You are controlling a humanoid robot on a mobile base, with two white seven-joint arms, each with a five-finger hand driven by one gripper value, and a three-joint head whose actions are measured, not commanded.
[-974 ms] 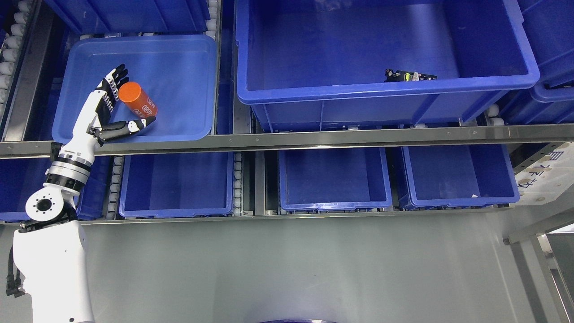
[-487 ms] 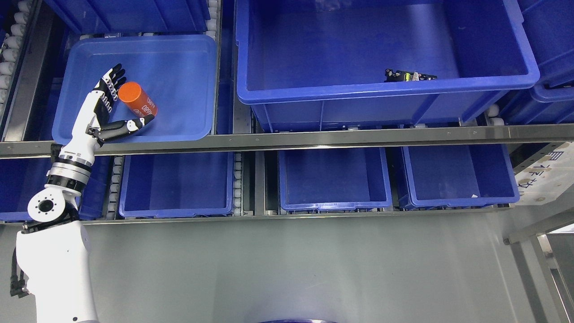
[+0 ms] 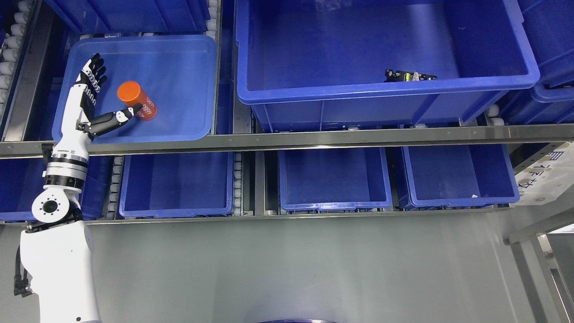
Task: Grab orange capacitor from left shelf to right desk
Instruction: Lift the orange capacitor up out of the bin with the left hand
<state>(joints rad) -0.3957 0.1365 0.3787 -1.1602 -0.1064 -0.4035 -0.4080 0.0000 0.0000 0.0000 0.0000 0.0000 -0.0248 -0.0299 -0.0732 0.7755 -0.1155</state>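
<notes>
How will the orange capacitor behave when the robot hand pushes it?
The orange capacitor is a smooth cylinder standing upright in the shallow blue bin, so it will probably slide or tip over. It looks rigid, perhaps slippery for the open left robot hand.

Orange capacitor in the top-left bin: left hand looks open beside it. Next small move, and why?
Probably slide the left hand right and curl its fingers around the orange capacitor. The hand is spread, fingers pointing up with a gap to the capacitor, and only the thumb reaches its lower side. It stands upright in the light blue bin, ungrasped.
</notes>
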